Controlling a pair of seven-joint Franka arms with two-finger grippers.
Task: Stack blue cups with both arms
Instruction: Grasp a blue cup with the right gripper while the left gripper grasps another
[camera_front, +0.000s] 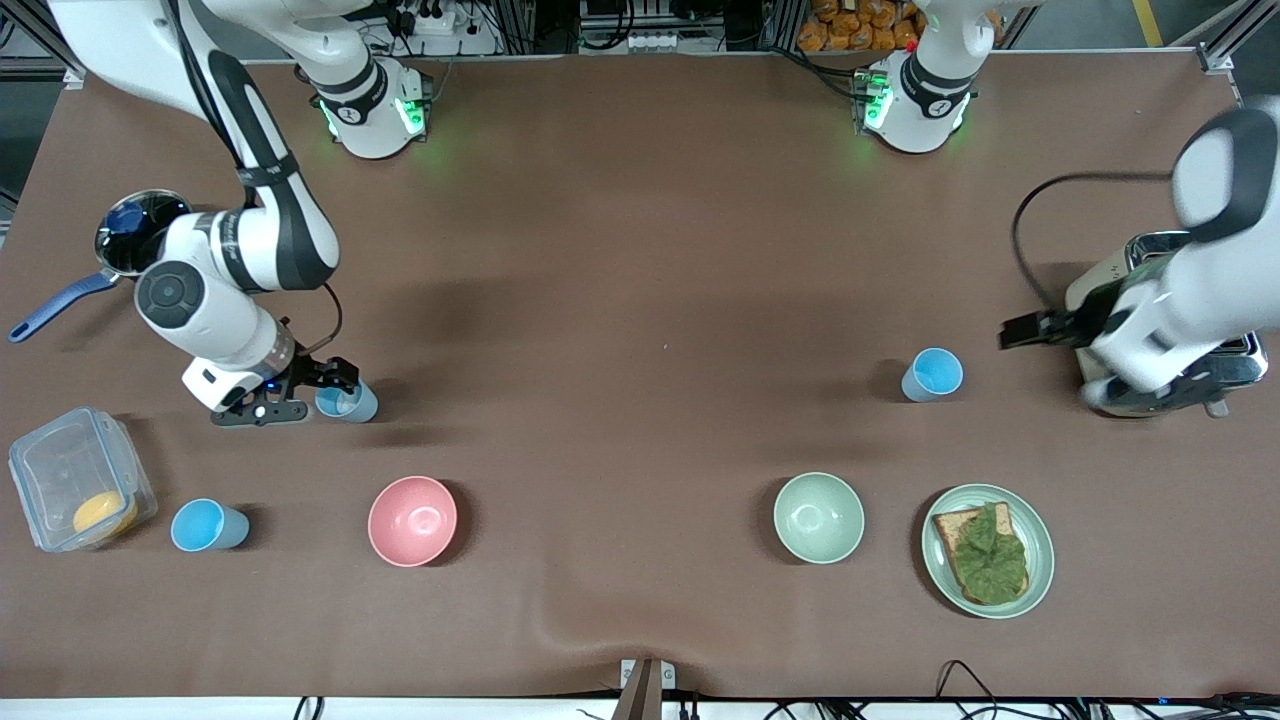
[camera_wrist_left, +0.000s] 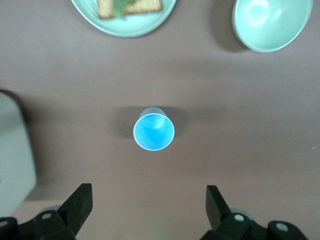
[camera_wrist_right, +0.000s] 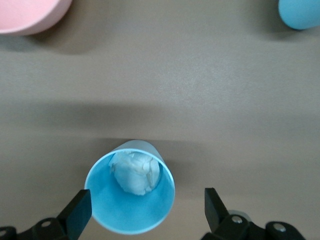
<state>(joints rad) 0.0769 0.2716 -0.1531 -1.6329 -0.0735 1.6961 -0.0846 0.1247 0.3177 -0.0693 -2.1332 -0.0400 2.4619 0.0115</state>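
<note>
We approach the small blue tumbler near the brown table's right-arm edge with the right gripper, wide open and empty; the left gripper hovers open, empty, above another blue cup.

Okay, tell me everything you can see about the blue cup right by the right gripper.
The blue cup is a small, plain, handleless tapered tumbler that looks like plastic, standing upright on the brown table, mouth up. Its inside is bright blue, with a crumpled whitish lump at the bottom. The right gripper is right by it, open; in the right wrist view the finger on the right stands clear of the cup, but whether the one on the left touches its wall cannot be told.
</note>
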